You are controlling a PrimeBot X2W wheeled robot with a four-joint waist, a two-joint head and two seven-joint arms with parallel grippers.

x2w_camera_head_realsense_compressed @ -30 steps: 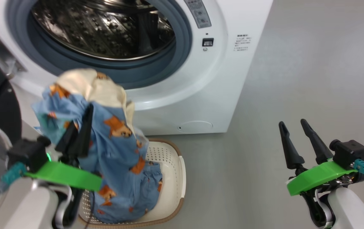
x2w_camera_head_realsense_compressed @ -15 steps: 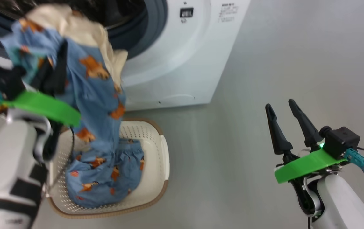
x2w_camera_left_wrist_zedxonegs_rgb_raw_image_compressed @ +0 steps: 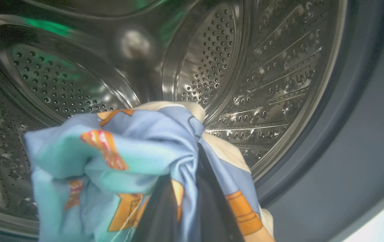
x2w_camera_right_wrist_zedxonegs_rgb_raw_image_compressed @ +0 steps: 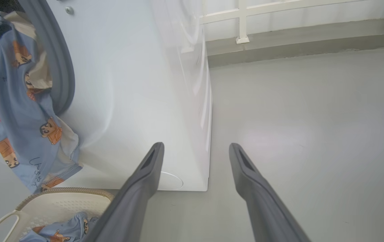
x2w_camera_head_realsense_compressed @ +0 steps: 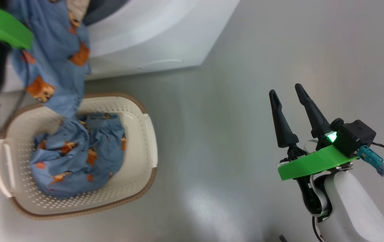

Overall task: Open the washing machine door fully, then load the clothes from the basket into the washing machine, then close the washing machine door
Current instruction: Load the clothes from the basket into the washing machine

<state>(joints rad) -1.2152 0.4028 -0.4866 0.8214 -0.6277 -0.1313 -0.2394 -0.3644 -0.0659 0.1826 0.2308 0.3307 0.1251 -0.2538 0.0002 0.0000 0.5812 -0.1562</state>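
My left gripper point(x2w_camera_left_wrist_zedxonegs_rgb_raw_image_compressed: 186, 174) is shut on the clothes point(x2w_camera_left_wrist_zedxonegs_rgb_raw_image_compressed: 118, 158), a light-blue bundle with orange animals and a cream piece, held at the mouth of the steel drum point(x2w_camera_left_wrist_zedxonegs_rgb_raw_image_compressed: 245, 67). In the head view the clothes point(x2w_camera_head_realsense_compressed: 54, 60) hang down from the left arm's green mount point(x2w_camera_head_realsense_compressed: 0, 23), and their lower part hangs above the basket point(x2w_camera_head_realsense_compressed: 148, 134). The white washing machine point(x2w_camera_head_realsense_compressed: 151, 40) stands behind the basket. My right gripper point(x2w_camera_head_realsense_compressed: 285, 88) is open over the floor to the right, holding nothing. The washing machine door is out of view.
Grey floor point(x2w_camera_head_realsense_compressed: 218, 151) spreads to the right of the basket and machine. In the right wrist view my right gripper point(x2w_camera_right_wrist_zedxonegs_rgb_raw_image_compressed: 196, 145) points past the washing machine point(x2w_camera_right_wrist_zedxonegs_rgb_raw_image_compressed: 138, 84) corner toward a raised ledge point(x2w_camera_right_wrist_zedxonegs_rgb_raw_image_compressed: 296, 47) and a white railing point(x2w_camera_right_wrist_zedxonegs_rgb_raw_image_compressed: 242, 20).
The head camera has swung down and right. My left gripper has carried the clothes from in front of the machine to the drum mouth. The right gripper stays open.
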